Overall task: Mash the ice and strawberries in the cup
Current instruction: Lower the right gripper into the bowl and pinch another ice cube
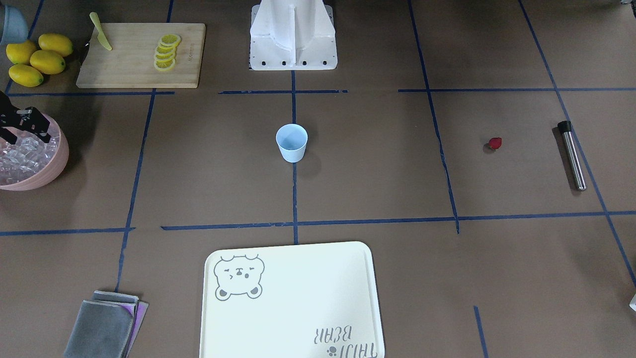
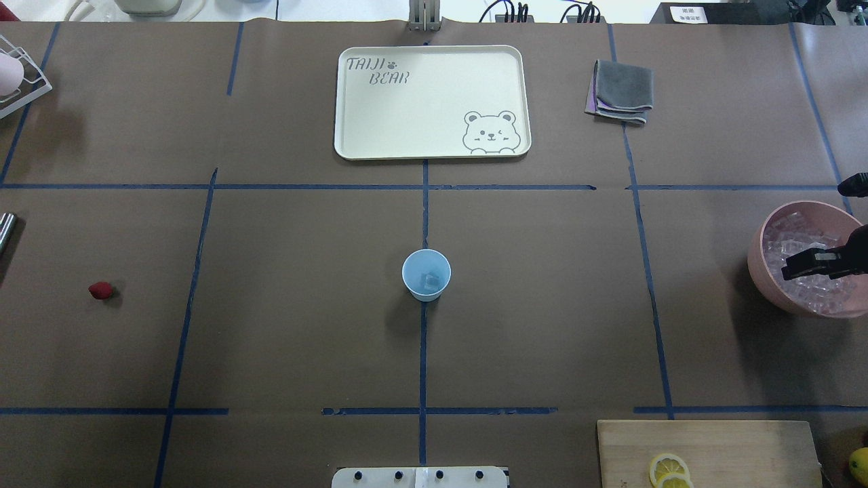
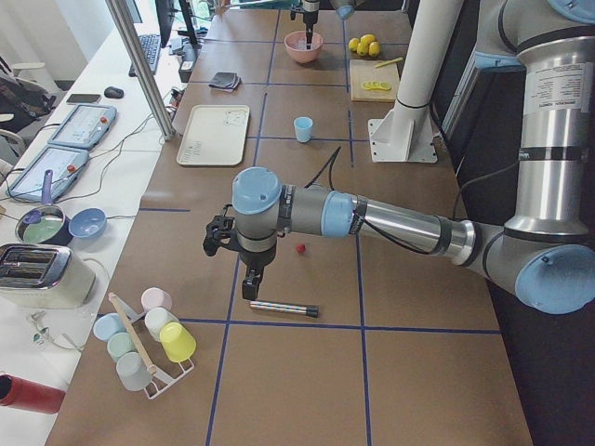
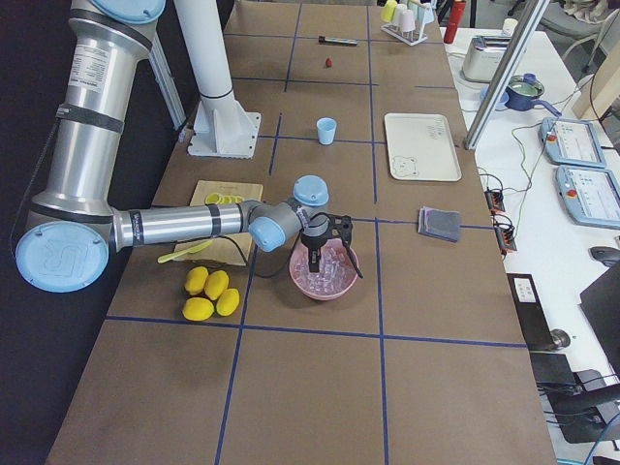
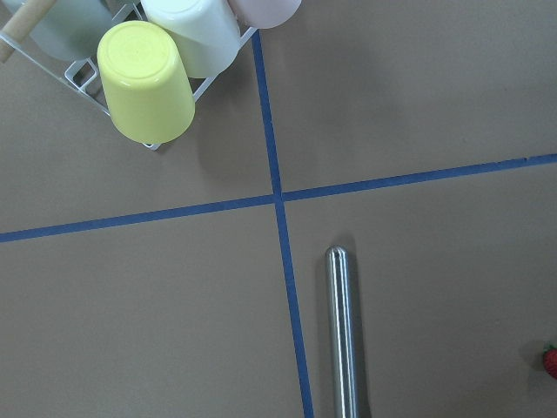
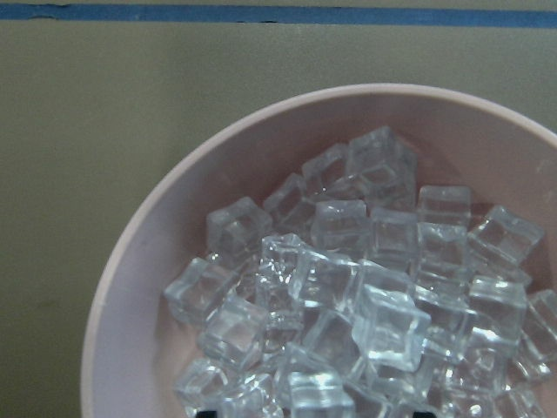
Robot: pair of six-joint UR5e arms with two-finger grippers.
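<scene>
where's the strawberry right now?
Overhead view: the strawberry lies alone on the table on the robot's left side, well left of the cup at centre. Its nearest neighbour is the steel rod, further out toward the left edge.

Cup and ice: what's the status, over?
Right gripper open above ice in pink bowl. Left gripper over steel rod, state unclear. Cup holds ice; strawberry lies on table.

Glassy ice, shiny metal rod, matt wooden board
</scene>
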